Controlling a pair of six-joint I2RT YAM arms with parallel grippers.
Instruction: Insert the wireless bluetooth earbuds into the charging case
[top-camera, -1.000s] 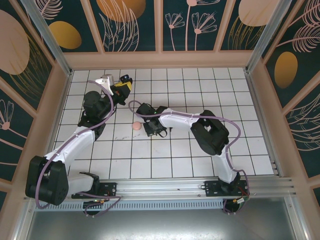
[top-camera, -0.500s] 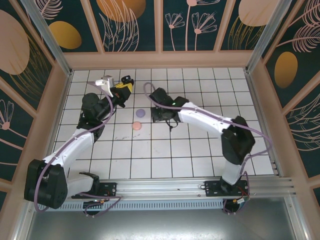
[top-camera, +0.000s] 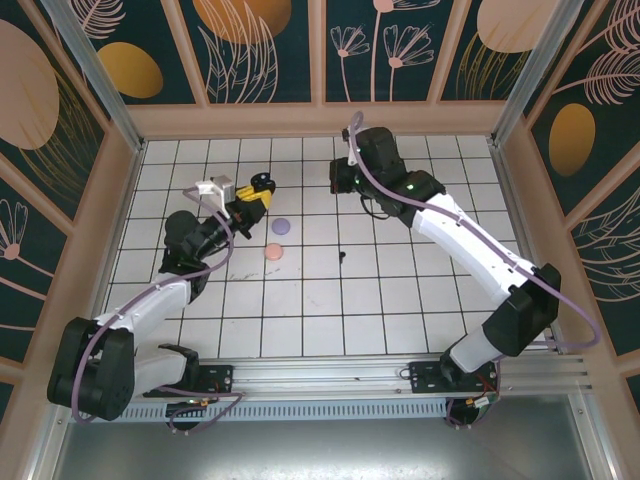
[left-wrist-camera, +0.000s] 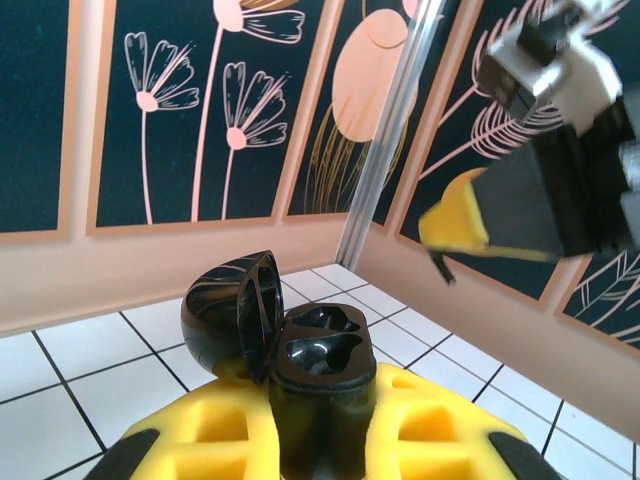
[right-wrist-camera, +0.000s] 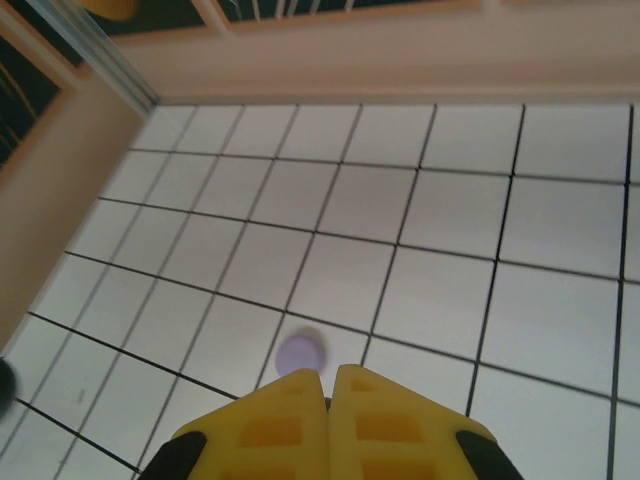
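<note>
The black charging case (left-wrist-camera: 320, 350) stands upright with its lid (left-wrist-camera: 225, 315) swung open to the left and both sockets empty. My left gripper (left-wrist-camera: 322, 420) is shut on its body; from above, that left gripper (top-camera: 258, 190) holds the case (top-camera: 263, 183) off the floor at the back left. My right gripper (top-camera: 338, 180) hovers to the right of the case, its yellow fingers shut (right-wrist-camera: 328, 375). A thin dark piece, apparently a black earbud (left-wrist-camera: 441, 266), pokes out from the fingertips. Another small black earbud (top-camera: 342, 256) lies on a tile mid-floor.
A round purple piece (top-camera: 281, 226) and a round pink piece (top-camera: 272, 251) lie on the white tiles in front of the case. The purple one (right-wrist-camera: 300, 352) sits just beyond my right fingertips. Patterned walls (top-camera: 320, 110) close in the back and sides.
The right arm rose from the floor beside the pink piece and swung to the back, ending level with the case. The left gripper shifted slightly right with the case.
</note>
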